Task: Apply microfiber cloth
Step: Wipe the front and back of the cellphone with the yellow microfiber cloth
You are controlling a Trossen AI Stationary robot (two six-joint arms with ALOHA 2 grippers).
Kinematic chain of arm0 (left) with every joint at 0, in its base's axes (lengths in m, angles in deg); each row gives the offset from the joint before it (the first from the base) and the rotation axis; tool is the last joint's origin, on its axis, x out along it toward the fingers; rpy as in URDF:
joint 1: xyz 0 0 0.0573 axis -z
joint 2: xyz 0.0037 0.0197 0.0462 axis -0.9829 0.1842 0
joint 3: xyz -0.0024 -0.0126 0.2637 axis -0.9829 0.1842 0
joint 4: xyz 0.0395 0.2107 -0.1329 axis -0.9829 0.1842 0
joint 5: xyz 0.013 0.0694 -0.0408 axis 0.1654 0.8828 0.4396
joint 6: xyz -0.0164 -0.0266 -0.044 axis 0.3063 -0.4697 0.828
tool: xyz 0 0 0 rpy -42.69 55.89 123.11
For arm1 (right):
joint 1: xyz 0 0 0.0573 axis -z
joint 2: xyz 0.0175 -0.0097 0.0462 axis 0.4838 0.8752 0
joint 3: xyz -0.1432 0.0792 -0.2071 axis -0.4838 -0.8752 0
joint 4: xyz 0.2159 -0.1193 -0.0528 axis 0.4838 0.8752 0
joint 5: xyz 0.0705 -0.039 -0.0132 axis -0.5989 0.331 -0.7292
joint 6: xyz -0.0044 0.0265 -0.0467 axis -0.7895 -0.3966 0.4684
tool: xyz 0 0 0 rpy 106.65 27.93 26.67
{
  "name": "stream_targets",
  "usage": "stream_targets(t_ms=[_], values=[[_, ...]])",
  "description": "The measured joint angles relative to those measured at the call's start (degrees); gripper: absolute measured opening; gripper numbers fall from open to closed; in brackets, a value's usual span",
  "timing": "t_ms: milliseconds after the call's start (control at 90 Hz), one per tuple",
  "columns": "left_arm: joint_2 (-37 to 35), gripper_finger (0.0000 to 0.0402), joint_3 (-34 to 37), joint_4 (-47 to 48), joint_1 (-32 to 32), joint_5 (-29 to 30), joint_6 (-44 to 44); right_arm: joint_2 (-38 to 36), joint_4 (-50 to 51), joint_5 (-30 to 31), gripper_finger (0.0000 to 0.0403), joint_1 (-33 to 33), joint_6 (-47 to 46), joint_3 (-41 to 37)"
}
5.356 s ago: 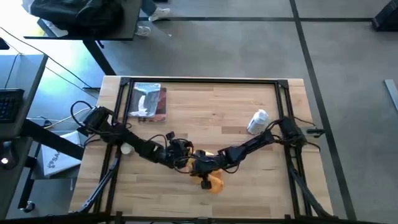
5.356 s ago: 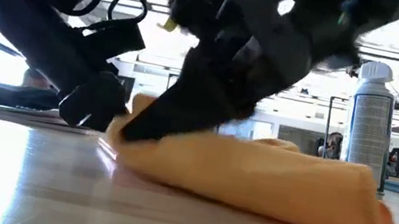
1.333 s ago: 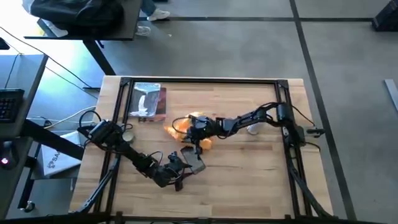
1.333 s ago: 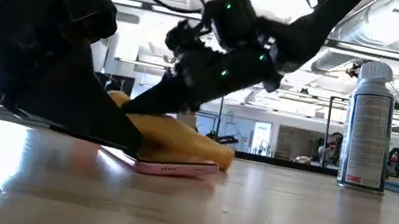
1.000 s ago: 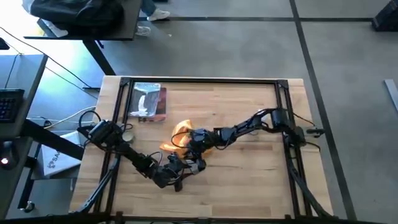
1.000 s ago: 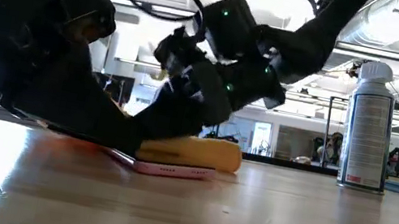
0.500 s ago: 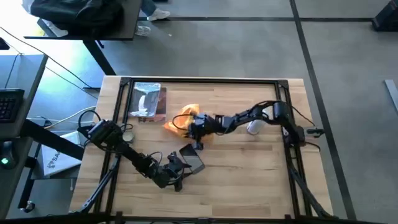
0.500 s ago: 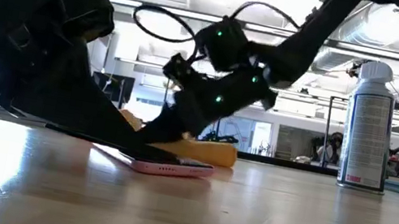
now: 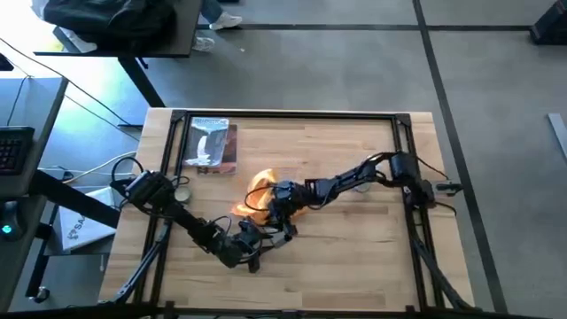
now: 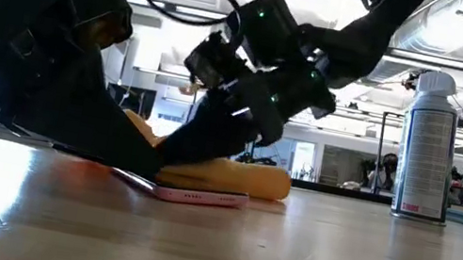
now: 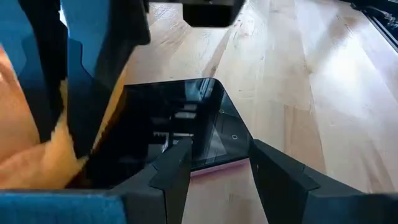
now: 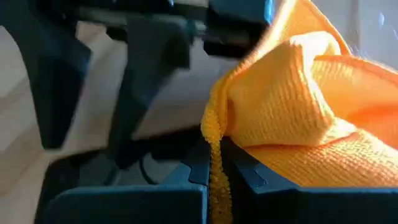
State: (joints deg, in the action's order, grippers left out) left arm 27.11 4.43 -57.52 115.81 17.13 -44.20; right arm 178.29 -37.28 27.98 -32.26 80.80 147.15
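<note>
1. Pinching a fold of the microfiber cloth (image 12: 292, 118), the right gripper (image 12: 214, 163) has its jaws clenched on the orange fabric; the fold runs down between the two fingers.
2. Right gripper (image 9: 282, 202) low over the middle of the tabletop (image 9: 354, 239), pressing the cloth (image 10: 224, 175) down onto the phone (image 10: 187, 193). Rest of the cloth (image 9: 257, 188) trails toward the far side of the tabletop.
3. Left gripper (image 11: 211, 163): jaws parted, straddling the phone's (image 11: 186, 134) near edge. Whether the fingers touch it, cannot tell.
4. Left gripper (image 9: 252, 237) sits just on the near side of the right one, toward the tabletop's front edge.
5. Phone lies flat, dark screen up, pink edge showing in the low view.
6. Spray can (image 10: 426, 150) upright, well off to the right arm's side.
7. Silvery packet (image 9: 211, 144) at the far left corner, apart from everything.
</note>
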Motion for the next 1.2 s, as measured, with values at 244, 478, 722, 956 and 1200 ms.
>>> stream_targets(t_ms=[244, 478, 722, 956, 1200], values=[[0.0, 0.0145, 0.0, 0.3, 0.0, 0.0, 1.4, 1.6, -0.6, 4.8, 0.0, 7.1, 1.8, 0.2], [0.0, 0.0145, 0.0, 0.3, 0.0, -0.3, 1.8, 0.5, -0.3, 1.9, 0.0, 11.1, 2.5, -0.1], [0.0, 0.0145, 0.0, 0.2, 0.0, -0.2, 2.0, -1.8, -0.5, -2.5, 0.0, 7.6, 2.2, -0.3], [0.0, 0.0145, 0.0, 0.2, 0.0, -0.2, 2.0, -1.9, -2.3, -3.1, 0.0, 4.7, 0.2, -1.4], [0.0, 0.0145, 0.0, 0.2, 0.0, -0.2, 2.0, -2.3, -10.9, -0.1, 0.0, 5.9, -5.7, -9.4]])
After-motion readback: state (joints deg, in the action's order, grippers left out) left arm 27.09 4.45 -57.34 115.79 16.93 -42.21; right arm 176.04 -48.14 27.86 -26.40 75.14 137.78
